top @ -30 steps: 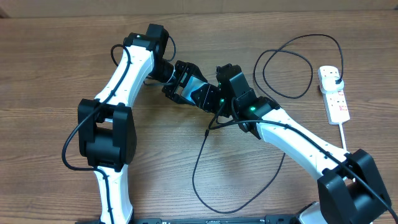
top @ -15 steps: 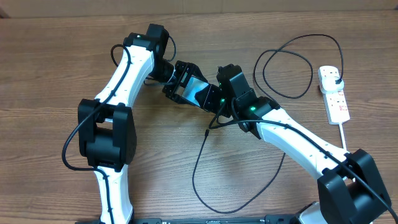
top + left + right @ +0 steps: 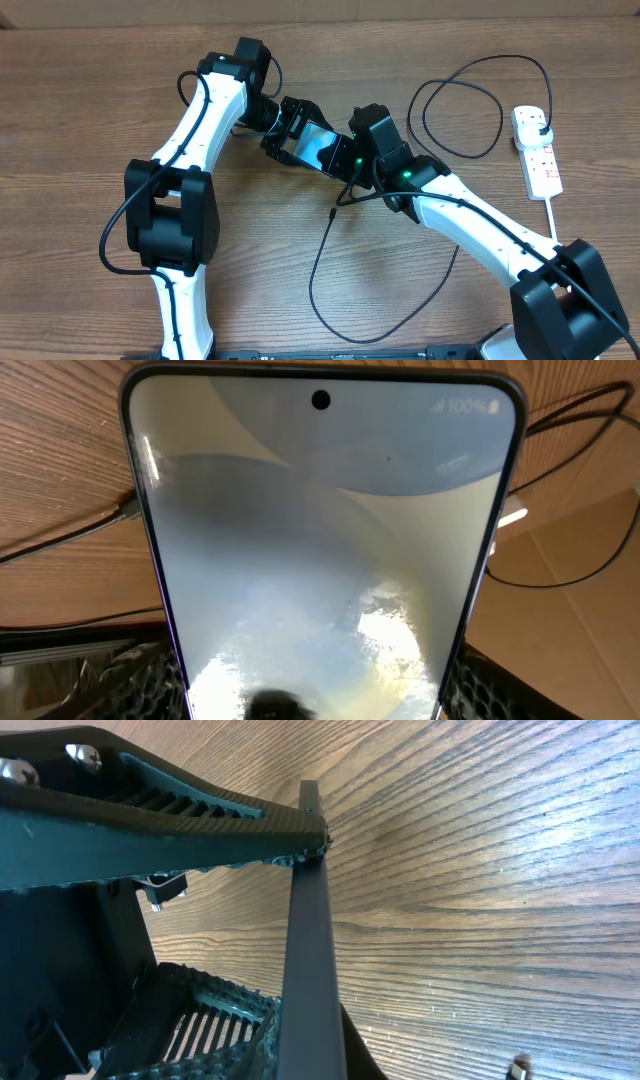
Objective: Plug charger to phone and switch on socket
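Shows the phone (image 3: 318,148) at centre of the overhead frame, screen lit, clamped by its long edges in the left hand (image 3: 287,132). Places the right hand (image 3: 285,930) at the phone's lower-right end, fingers spread, both tips at its thin edge; cannot tell whether gripping. Shows the charger (image 3: 311,280) loose on the surface (image 3: 80,120), tip below centre and apart from the phone, plug in the socket (image 3: 541,165) at far right.

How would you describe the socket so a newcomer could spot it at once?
Start at the right end of the table. There lies the socket, a white elongated strip with red switch markings. Unlike the thin black charger looping beside it, it trails a thick white cord.
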